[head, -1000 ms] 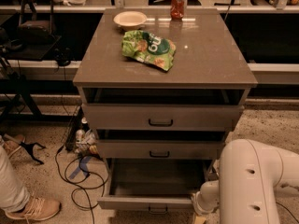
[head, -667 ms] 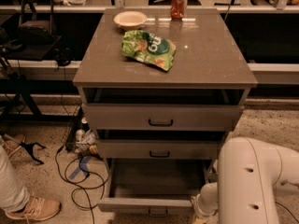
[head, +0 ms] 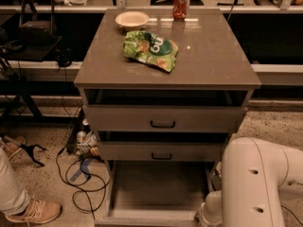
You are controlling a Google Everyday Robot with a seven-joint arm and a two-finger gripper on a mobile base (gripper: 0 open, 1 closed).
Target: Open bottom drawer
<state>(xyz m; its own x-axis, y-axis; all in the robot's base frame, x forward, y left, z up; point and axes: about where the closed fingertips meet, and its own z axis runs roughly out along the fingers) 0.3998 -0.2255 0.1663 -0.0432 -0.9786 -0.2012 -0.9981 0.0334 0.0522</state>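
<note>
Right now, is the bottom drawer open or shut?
Open: the bottom drawer is pulled far out, its flat interior showing. The pincer is low at its right front corner.
</note>
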